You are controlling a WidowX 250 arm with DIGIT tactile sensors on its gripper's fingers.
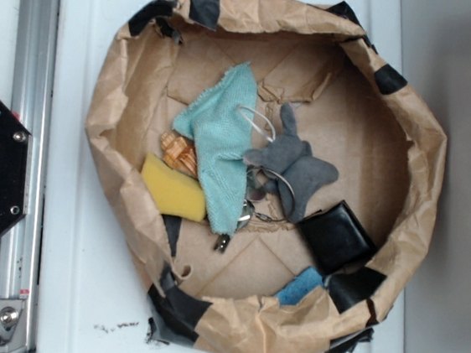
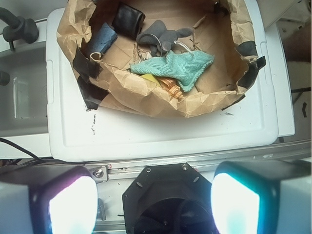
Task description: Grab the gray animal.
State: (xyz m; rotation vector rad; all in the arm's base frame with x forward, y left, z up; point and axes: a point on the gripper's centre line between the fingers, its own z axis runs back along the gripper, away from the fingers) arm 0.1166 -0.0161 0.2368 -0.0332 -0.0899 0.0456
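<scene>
While your gripper (image 2: 153,204) hangs with fingers spread wide, gray animal (image 1: 294,166) in paper bag (image 1: 118,88), ears toward upper left, body running lower right, beside teal cloth (image 1: 221,154).

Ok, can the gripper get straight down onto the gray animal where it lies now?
Probably yes. The gray animal lies uncovered on top inside the paper bowl. The teal cloth and black box crowd its sides, and wire rings tangle around it. The gripper hangs well back, jaws apart.
</scene>
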